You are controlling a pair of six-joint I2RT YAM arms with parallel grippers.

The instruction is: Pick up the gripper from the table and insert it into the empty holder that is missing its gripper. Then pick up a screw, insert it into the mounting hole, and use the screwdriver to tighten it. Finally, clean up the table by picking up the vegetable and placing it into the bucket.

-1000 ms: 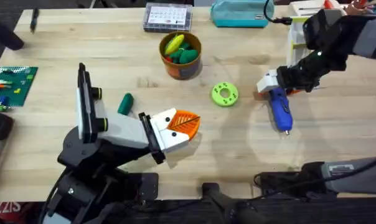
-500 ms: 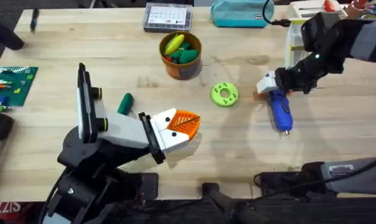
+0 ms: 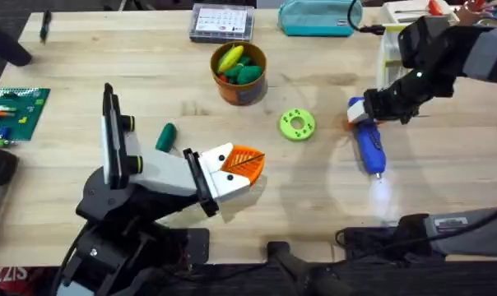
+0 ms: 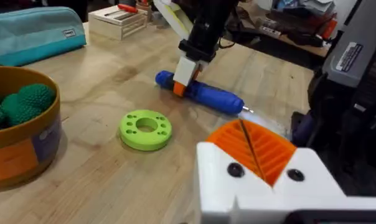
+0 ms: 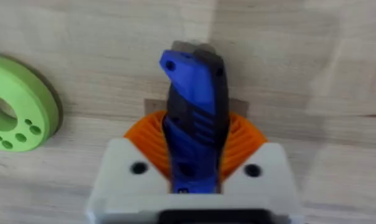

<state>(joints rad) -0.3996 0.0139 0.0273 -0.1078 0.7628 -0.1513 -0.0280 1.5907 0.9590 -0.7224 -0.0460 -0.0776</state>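
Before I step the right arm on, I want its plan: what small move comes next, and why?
Probably a short lift: the right gripper is shut on the screwdriver, which lies flat on the table with its tip light on.

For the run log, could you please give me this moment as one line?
right gripper: shut on screwdriver, lying on table, tip light on | left gripper: idle | vegetable: on table, outside bucket

bucket [image 3: 239,74]: rear centre of table [image 3: 84,66]
ring [image 3: 297,124]: between vegetable [image 3: 165,136] & screwdriver [image 3: 369,146]
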